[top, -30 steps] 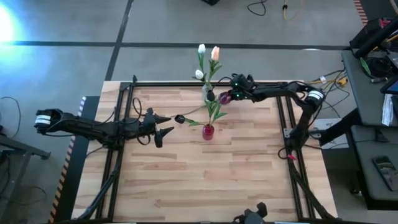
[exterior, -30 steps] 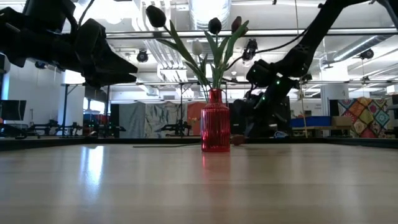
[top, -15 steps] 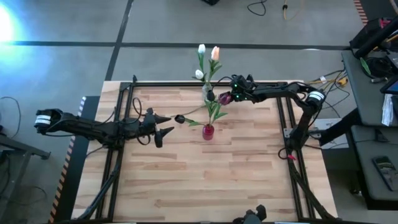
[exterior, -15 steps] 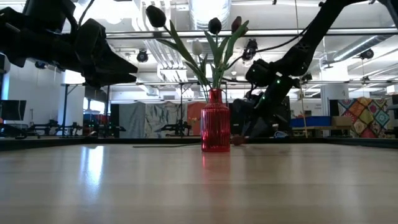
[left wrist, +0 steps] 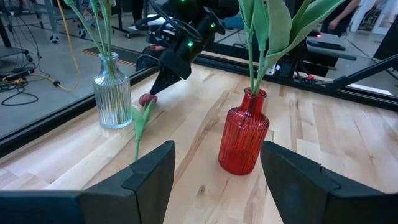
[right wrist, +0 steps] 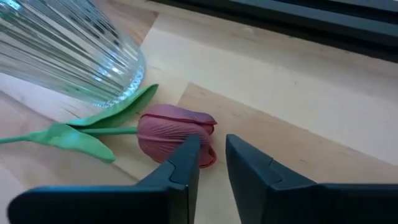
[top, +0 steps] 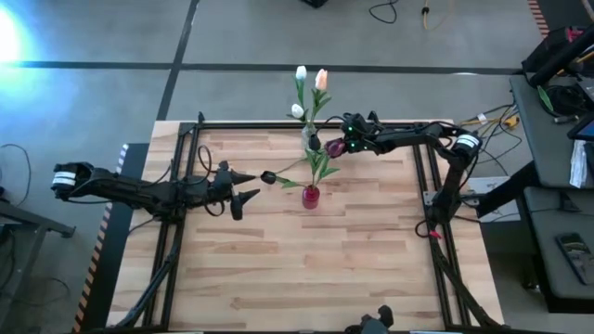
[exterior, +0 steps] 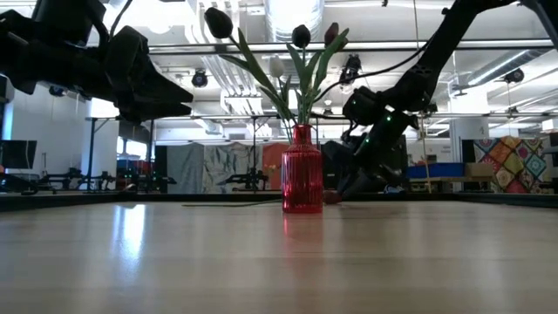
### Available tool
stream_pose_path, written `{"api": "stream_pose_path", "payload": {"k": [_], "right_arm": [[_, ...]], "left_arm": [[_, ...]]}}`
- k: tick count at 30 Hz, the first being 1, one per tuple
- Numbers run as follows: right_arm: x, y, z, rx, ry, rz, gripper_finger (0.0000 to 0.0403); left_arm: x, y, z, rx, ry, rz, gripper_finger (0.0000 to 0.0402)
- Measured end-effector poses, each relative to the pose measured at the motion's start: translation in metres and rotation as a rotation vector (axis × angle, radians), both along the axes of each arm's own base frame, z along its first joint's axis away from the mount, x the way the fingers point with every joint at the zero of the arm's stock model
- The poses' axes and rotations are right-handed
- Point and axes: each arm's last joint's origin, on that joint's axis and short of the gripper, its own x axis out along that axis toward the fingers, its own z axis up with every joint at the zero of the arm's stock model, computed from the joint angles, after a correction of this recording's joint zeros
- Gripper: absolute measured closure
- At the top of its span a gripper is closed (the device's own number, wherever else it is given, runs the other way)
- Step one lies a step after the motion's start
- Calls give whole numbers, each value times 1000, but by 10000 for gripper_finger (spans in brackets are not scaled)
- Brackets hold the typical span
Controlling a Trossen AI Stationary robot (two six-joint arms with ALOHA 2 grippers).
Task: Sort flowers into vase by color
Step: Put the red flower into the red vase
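Observation:
A loose maroon tulip (right wrist: 174, 132) lies flat on the wood beside the clear ribbed vase (right wrist: 68, 50), its green stem and leaves (right wrist: 93, 132) running past the vase's foot. My right gripper (right wrist: 212, 155) slants down onto the tulip's head and stands narrowly open, one fingertip in front of the head and the other on bare wood beside it. The clear vase (top: 313, 141) holds white and peach tulips (top: 321, 79). The red vase (top: 310, 196) holds dark tulips (exterior: 301, 35). My left gripper (top: 249, 185) waits open, left of the red vase. My right gripper comes at the tulip's head (right wrist: 202, 152) slanting down from the table's right. One fingertip (right wrist: 186, 158) overlaps the head's edge, and a little of the head shows in the gap. I cannot tell whether the finger touches it. The tulip lies on the table.
The two vases stand close together at the table's far middle, the clear one (left wrist: 112, 93) right next to the loose tulip (left wrist: 147, 99). A black frame rail (top: 278, 125) runs along the table's far edge. Bare wood stretches toward the near edge.

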Motion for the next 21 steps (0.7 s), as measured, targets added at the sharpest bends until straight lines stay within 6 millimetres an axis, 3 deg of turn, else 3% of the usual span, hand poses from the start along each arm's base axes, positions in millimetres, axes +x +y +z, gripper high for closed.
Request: {"api": "stream_pose_path", "payload": {"k": [4,16,21], "right_arm": [[0,0,2,8,-14,-3,329],[1,2,2,47,-42,22,244],[2,3,2,74,-64,52,237]], "left_arm": [[0,0,0,0,0,-2,180],[0,-1,0,-5,0,-24,180],[0,-1,0,-7,-1,-24,180]]}}
